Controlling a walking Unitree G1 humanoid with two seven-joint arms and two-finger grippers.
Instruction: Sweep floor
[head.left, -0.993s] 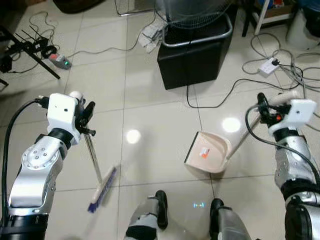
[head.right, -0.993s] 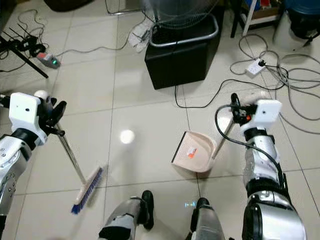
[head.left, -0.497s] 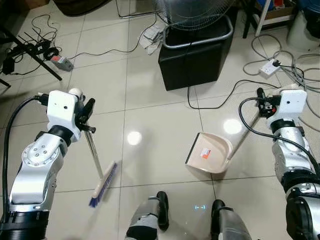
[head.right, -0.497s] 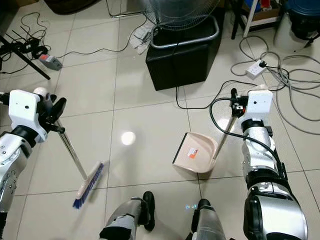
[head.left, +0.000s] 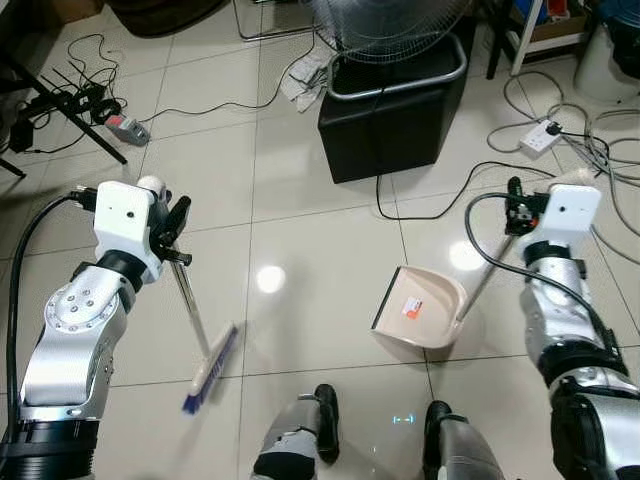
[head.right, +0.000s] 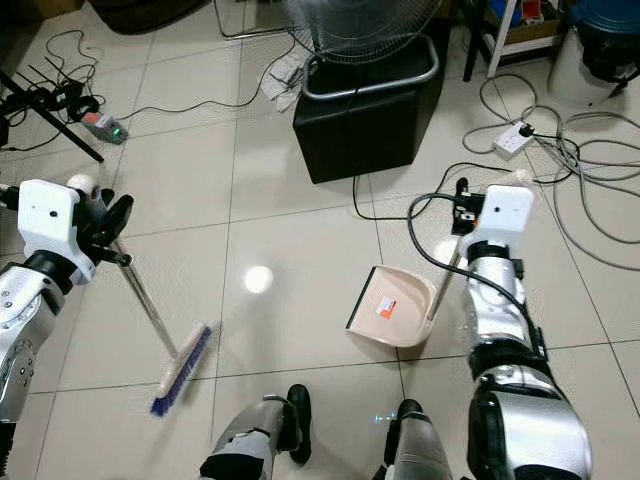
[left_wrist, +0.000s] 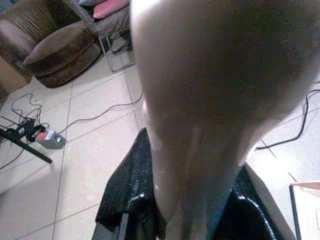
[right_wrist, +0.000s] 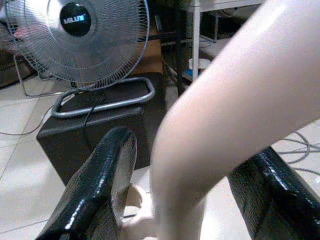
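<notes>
So I have my left hand (head.left: 172, 235) clamped on the broom (head.left: 196, 330), brush head on the tiles at lower left, and my right hand (head.left: 517, 205) gripping the dustpan (head.left: 420, 310) handle, pan at lower centre-right. I judge I'm set up, not yet sweeping; next I must draw the brush across toward the pan's mouth.

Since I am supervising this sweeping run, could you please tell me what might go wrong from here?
1. Cables trail across the tiles just beyond the dustpan held by the right tool; a push forward could snag them.
2. The broom in the left tool rests beside the robot's left foot, so a sweep inward might strike it.
3. The fan on the black box could be bumped.
</notes>
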